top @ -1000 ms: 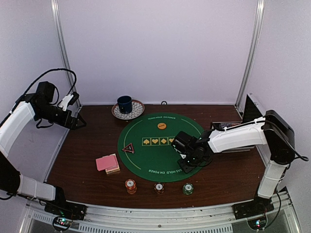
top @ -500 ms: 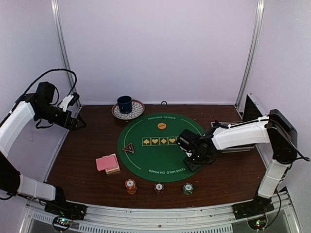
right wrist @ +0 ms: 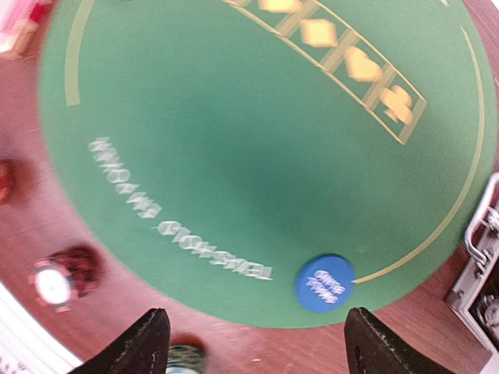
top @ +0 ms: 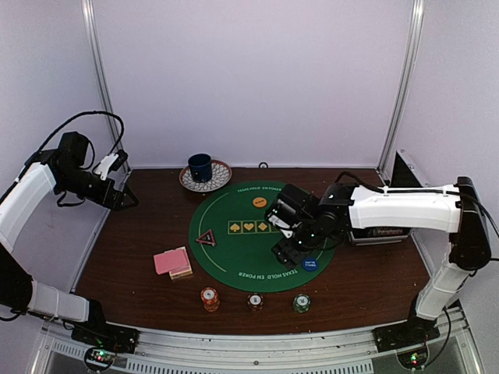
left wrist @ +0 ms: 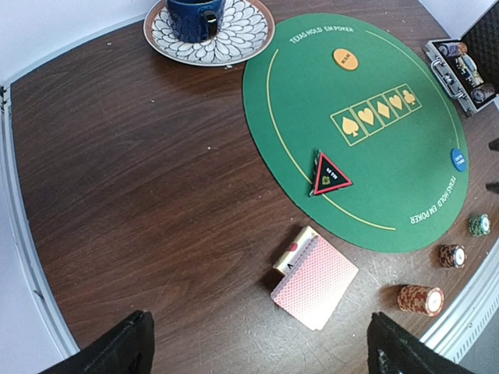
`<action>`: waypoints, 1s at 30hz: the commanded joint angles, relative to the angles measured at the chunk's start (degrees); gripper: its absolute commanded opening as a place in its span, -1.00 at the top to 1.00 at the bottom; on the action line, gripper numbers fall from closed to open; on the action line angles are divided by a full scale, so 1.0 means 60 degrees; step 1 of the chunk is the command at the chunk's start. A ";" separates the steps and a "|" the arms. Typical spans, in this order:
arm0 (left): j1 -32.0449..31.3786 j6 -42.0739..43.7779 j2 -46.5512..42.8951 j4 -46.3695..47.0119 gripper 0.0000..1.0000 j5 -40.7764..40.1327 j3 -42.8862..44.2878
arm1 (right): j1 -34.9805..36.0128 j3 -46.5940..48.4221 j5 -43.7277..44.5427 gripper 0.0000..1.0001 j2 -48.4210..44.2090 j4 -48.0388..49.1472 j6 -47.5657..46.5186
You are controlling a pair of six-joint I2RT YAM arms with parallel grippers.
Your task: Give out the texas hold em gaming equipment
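My right gripper [right wrist: 256, 327] hangs over the near right edge of the green felt mat [top: 234, 257], its fingers spread apart with nothing between them. The blue disc [right wrist: 324, 283] lies flat on the felt just inside the mat's yellow border line. In the wrist view it lies above the gap and nearer the right finger [right wrist: 374, 347]. No finger touches it. From above, the disc sits just beside the gripper, toward the table's near right.

Off the mat's near edge stand three chip stacks: orange [top: 209, 298], dark brown and green [top: 302, 302]. The yellow disc [top: 260, 202] rests at the mat's far side, the triangle marker [top: 206, 238] at its left edge and the pink-backed cards [top: 171, 261] on the wood beyond. My left gripper [top: 125, 195] hovers well apart over the far left corner, fingers wide and empty.
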 commanded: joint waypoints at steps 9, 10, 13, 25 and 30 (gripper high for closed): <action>0.0059 0.0136 0.0126 -0.0163 -0.95 0.0041 0.0416 | 0.1731 0.3342 -0.2368 -0.78 0.1925 0.0211 -0.1726; 0.0052 0.0115 0.0150 -0.0165 -0.95 0.0013 0.0430 | 0.1826 0.3533 -0.2479 -0.80 0.2183 0.0188 -0.1896; 0.0053 0.0108 0.0182 -0.0169 -0.95 -0.0102 0.0434 | 0.2113 0.4518 -0.2942 -0.84 0.2976 -0.0042 -0.2334; 0.0055 0.0179 0.0034 -0.0261 -0.95 -0.0071 0.0329 | 0.2851 0.6405 -0.3380 -0.89 0.4917 -0.0674 -0.3342; 0.0055 0.0210 -0.0078 -0.0334 -0.95 -0.0029 0.0320 | 0.2906 0.6657 -0.3371 -0.82 0.5320 -0.0748 -0.3360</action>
